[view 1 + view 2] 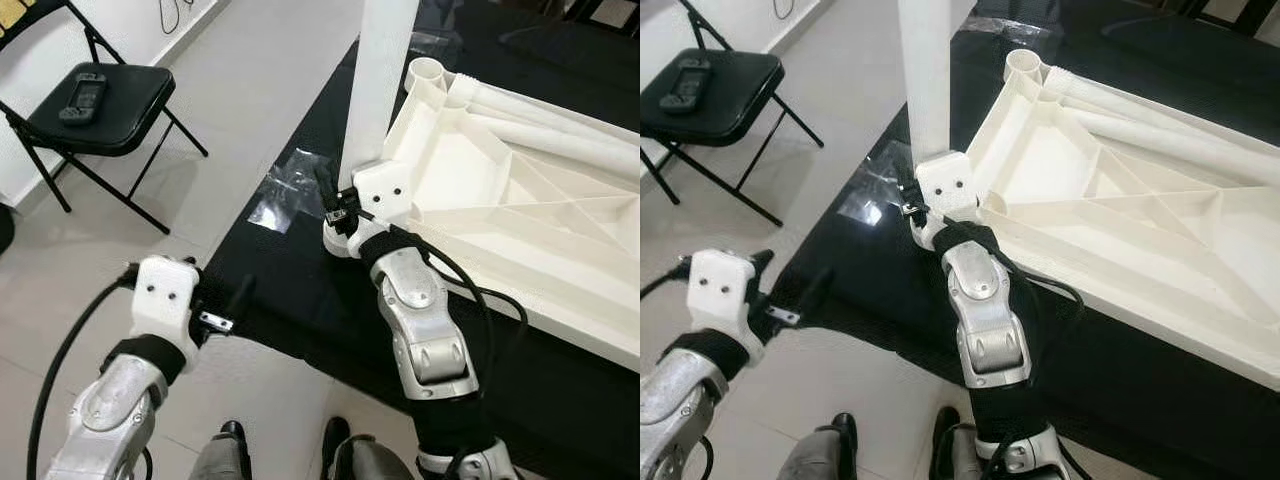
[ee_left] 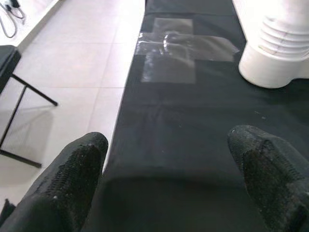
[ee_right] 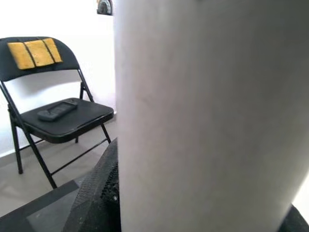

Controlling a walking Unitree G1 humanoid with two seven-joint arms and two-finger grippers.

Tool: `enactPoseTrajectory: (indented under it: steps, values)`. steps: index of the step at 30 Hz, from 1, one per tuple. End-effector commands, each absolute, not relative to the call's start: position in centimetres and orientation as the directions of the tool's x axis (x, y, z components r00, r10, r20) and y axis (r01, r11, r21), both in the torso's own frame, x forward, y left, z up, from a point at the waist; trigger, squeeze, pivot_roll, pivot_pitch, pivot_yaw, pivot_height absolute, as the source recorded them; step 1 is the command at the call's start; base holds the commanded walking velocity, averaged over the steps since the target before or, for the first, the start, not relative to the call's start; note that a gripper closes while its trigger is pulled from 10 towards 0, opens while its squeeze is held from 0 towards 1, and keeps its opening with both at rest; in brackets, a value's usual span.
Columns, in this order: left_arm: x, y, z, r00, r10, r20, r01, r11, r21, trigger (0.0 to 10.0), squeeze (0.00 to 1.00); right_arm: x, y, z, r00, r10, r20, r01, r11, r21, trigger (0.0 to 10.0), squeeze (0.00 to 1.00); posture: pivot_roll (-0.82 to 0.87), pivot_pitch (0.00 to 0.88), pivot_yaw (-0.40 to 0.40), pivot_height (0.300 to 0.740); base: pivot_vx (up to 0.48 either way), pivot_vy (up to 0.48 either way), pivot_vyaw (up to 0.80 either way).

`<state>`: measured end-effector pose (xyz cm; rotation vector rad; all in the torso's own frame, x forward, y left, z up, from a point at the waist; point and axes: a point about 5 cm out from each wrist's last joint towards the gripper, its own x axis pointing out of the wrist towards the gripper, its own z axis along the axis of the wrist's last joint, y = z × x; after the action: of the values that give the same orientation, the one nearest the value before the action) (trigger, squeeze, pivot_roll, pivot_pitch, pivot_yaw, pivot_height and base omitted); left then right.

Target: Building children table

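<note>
- White tabletop (image 1: 520, 210) lay upside down on black cloth (image 1: 300, 300), ribbed underside up, near corner socket twd robot, far corner socket (image 1: 428, 72) open-ended.
- Loose white legs (image 1: 560, 135) lay flat along tabletop's far side, long axes running away to the right.
- White table leg (image 1: 378, 75) stood upright at tabletop's near-left corner, long axis vertical, top out of frame.
- Right gripper (image 1: 335, 205) was at leg's base; black fingers (image 3: 99, 193) closed against the leg in R wrist view.
- Left gripper (image 2: 169, 174) hovered just over cloth's left edge, fingers spread wide, holding nothing.
- Cloth edge ran away from robot; bare tile floor (image 1: 250, 90) to its left, wide open.
- Clear plastic wrap (image 2: 178, 46) lay flat on cloth by that edge, near leg base.
- Black folding chair (image 1: 100, 115) stood well apart on the left by wall, dark handheld device (image 1: 82, 95) on seat.
- Robot's feet (image 1: 285, 445) were on tile at cloth's near edge.
</note>
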<state>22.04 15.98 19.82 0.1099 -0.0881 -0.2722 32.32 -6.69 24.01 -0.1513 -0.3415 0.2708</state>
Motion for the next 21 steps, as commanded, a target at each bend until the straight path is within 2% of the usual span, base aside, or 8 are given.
enactPoseTrajectory:
  steps: [1,5,6,7,9,13,14,21]
  values:
    - [21.7,15.9,18.9,0.965,-0.257,0.056,0.252,0.963,0.095,10.0,0.00,34.6,-8.0,18.5,0.988,0.153,0.003,-0.149,0.966,-0.211,0.0,0.00,0.13,0.397,-0.090,0.740,0.000,0.000,0.00]
    - [21.6,15.9,18.7,0.966,-0.253,0.054,0.248,0.965,0.088,10.0,0.00,35.2,-8.1,19.1,0.990,0.140,0.012,-0.135,0.972,-0.190,0.0,0.00,0.13,0.393,-0.091,0.740,0.000,0.000,0.00]
    - [21.6,15.8,18.4,0.967,-0.251,0.053,0.246,0.966,0.082,10.0,0.00,35.7,-8.4,19.6,0.988,0.151,0.023,-0.145,0.974,-0.171,10.0,0.00,0.13,0.391,-0.091,0.740,0.000,0.000,0.00]
    - [21.6,15.7,18.2,0.967,-0.250,0.053,0.245,0.966,0.079,10.0,0.00,35.6,-8.5,20.3,0.982,0.186,0.045,-0.178,0.975,-0.133,10.0,0.95,0.13,0.391,-0.091,0.740,0.000,0.000,0.00]
    - [21.5,15.7,18.1,0.967,-0.249,0.054,0.245,0.967,0.077,10.0,0.00,35.4,-8.5,20.9,0.974,0.216,0.068,-0.209,0.973,-0.101,10.0,1.00,0.13,0.391,-0.091,0.740,0.000,0.000,0.00]
    - [21.6,15.6,18.2,0.967,-0.246,0.068,0.240,0.967,0.085,10.0,0.00,35.2,-8.3,23.0,0.924,0.348,0.158,-0.344,0.938,-0.055,10.0,1.00,0.14,0.380,-0.088,0.740,0.000,0.000,0.00]
    - [21.6,15.6,18.7,0.965,-0.248,0.089,0.239,0.966,0.095,10.0,0.00,35.4,-8.3,24.3,0.876,0.434,0.211,-0.434,0.900,-0.048,10.0,0.00,0.14,0.378,-0.091,0.740,0.000,0.000,0.00]
    - [21.7,15.6,21.2,0.948,-0.259,0.183,0.235,0.961,0.145,10.0,0.00,36.5,-8.7,27.5,0.666,0.702,0.252,-0.685,0.710,-0.166,10.0,0.00,0.16,0.360,-0.099,0.740,0.000,0.000,0.00]
